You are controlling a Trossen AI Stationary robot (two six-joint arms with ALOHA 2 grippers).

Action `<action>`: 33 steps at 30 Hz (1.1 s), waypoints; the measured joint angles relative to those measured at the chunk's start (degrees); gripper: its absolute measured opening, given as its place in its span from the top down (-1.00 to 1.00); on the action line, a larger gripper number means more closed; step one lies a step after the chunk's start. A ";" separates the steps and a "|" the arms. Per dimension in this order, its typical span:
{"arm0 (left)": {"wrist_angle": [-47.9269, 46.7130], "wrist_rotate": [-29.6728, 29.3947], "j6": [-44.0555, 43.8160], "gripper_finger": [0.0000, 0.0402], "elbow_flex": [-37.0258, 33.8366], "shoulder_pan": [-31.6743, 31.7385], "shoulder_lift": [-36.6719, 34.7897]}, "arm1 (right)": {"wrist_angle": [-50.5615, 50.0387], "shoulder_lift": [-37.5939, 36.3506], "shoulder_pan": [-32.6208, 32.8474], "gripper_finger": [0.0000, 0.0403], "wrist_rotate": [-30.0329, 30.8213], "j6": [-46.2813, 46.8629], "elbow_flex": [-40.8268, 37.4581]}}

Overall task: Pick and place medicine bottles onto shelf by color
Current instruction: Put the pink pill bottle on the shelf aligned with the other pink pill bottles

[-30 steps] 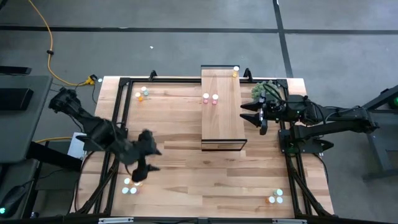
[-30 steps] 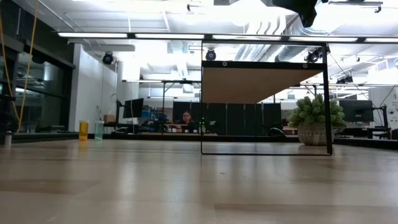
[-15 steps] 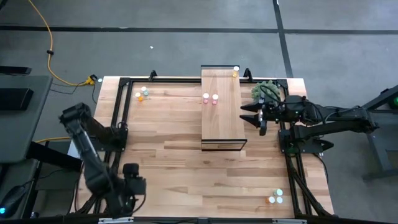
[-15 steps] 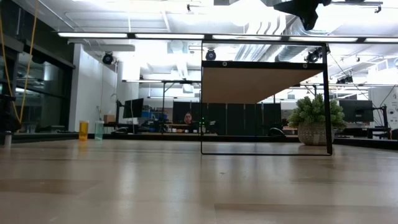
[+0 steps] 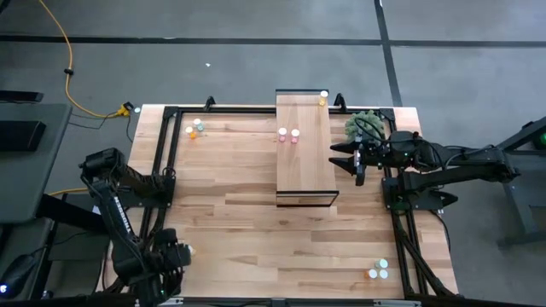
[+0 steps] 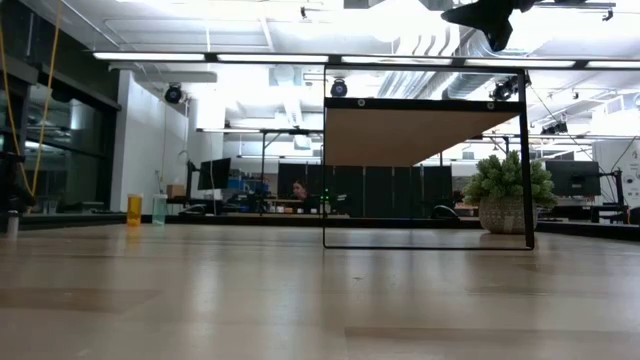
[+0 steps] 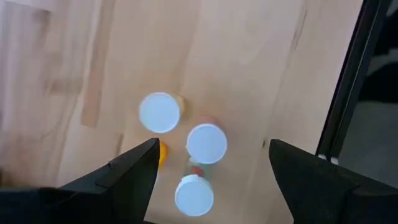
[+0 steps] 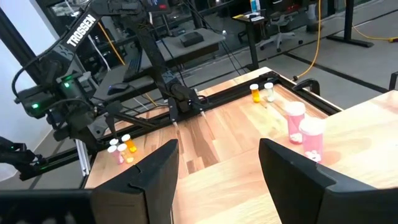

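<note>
My left gripper (image 5: 173,256) hangs open over the table's near left corner. In the left wrist view its fingers (image 7: 210,171) stand wide apart above four small white-capped medicine bottles (image 7: 206,144) that stand upright on the wood, and they touch none of them. My right gripper (image 5: 345,159) is open and empty, level beside the right side of the shelf (image 5: 304,149). Two pink bottles (image 5: 288,135) stand on the shelf's top and also show in the right wrist view (image 8: 304,129). A yellow bottle (image 5: 323,99) stands at the shelf's far end.
More bottles stand at the table's far left (image 5: 195,128) and near right (image 5: 377,271). A small potted plant (image 5: 365,124) sits at the far right, just behind my right gripper. A dark frame (image 5: 167,145) runs along the table's edges. The room beyond shows in the low view.
My left gripper has swung from over the table's left middle toward the near left corner. It now hangs over the cluster of bottles there, covering most of them in the high view. My right arm has kept still.
</note>
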 joint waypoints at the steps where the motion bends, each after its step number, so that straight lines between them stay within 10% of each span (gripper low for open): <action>1: 1.00 0.73 0.68 -0.45 -0.52 0.15 0.00 | 0.00 0.00 -0.02 -0.06 0.04 0.00 0.00; 33: 2.09 3.01 2.24 -0.25 -1.07 0.29 6.09 | 0.08 0.00 -0.02 -0.06 0.19 0.00 0.00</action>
